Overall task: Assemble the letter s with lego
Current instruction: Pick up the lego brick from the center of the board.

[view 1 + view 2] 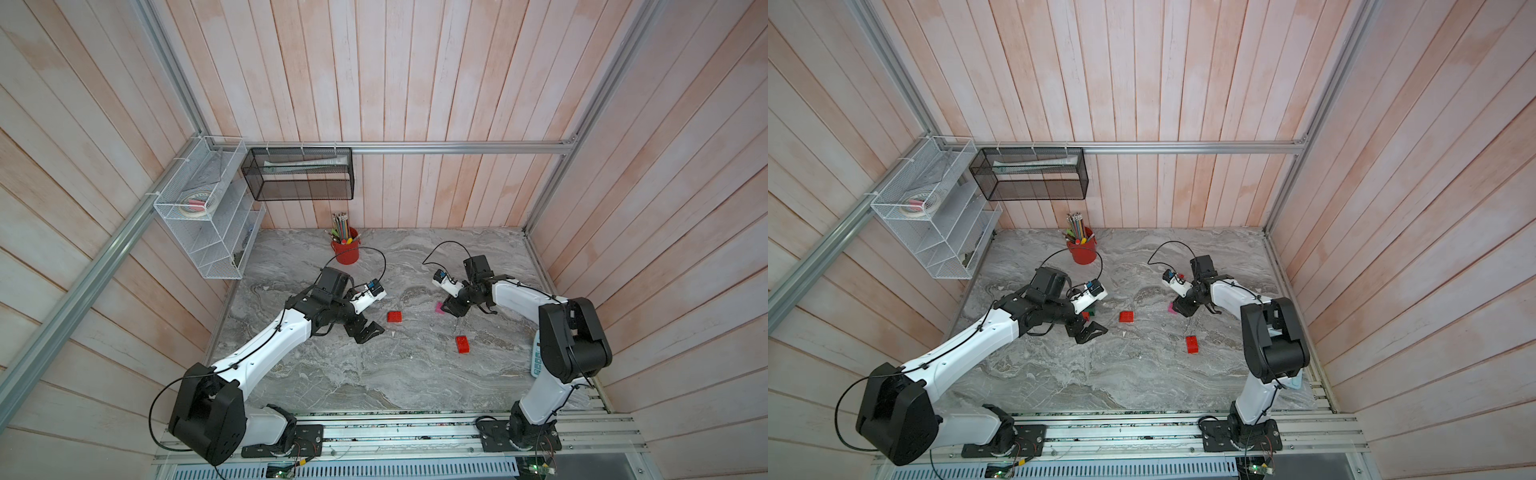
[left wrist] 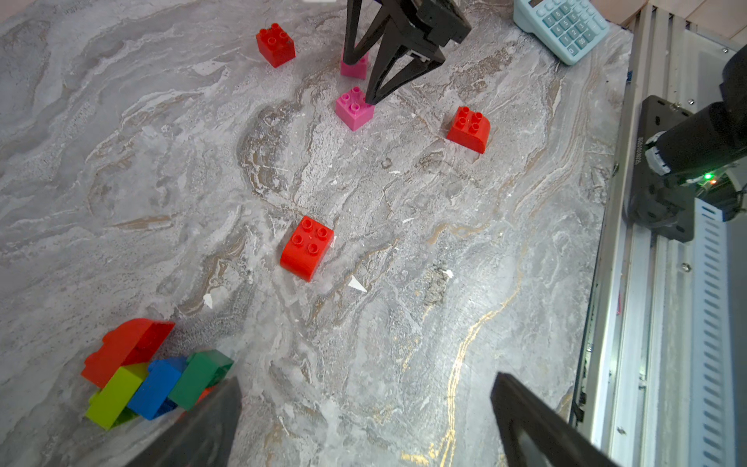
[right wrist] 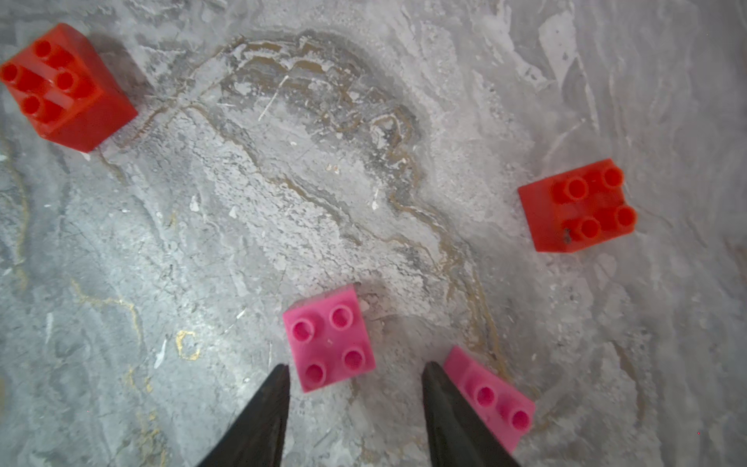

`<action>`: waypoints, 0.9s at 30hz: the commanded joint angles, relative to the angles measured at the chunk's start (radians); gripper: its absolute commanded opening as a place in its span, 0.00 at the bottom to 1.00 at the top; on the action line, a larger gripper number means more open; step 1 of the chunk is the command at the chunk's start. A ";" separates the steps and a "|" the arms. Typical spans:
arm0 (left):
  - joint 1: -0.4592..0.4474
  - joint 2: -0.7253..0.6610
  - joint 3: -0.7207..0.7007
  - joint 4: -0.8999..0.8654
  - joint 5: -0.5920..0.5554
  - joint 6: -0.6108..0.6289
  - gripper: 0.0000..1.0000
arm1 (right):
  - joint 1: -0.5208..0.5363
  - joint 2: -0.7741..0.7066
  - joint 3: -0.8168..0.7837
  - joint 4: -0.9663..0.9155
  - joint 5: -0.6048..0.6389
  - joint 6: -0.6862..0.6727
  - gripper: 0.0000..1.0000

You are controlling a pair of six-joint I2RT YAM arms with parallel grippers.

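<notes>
Lego bricks lie scattered on the marble table (image 1: 374,382). My right gripper (image 3: 355,374) is low over it and open. A pink brick (image 3: 329,337) sits just ahead of the fingertips, untouched, and a second pink brick (image 3: 489,400) lies outside one finger. Red bricks (image 3: 66,87) (image 3: 578,206) lie further off. In both top views the right gripper (image 1: 451,309) stands by a pink brick (image 1: 439,307), with red bricks (image 1: 395,316) (image 1: 462,344) nearby. My left gripper (image 2: 366,378) is wide open and holds nothing. Beside one finger lies a joined cluster of red (image 2: 125,347), lime (image 2: 115,394), blue (image 2: 157,386) and green (image 2: 200,376) bricks.
A red pencil cup (image 1: 345,249) stands at the back of the table. A white wire rack (image 1: 208,208) and a black mesh shelf (image 1: 299,174) hang at the back left. A pale blue calculator (image 2: 562,24) lies near the right arm's base, by the metal rail (image 1: 395,432).
</notes>
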State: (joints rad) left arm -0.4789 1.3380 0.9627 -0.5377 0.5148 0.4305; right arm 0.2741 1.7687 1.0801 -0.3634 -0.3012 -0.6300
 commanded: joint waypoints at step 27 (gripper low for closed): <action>0.018 -0.080 -0.094 -0.015 -0.015 -0.015 1.00 | 0.070 0.089 0.067 -0.067 0.110 -0.013 0.34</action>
State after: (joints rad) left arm -0.4690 1.2858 0.8829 -0.5388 0.5114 0.3996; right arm 0.3344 1.8271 1.1366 -0.3740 -0.2222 -0.6411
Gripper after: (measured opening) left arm 0.998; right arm 0.339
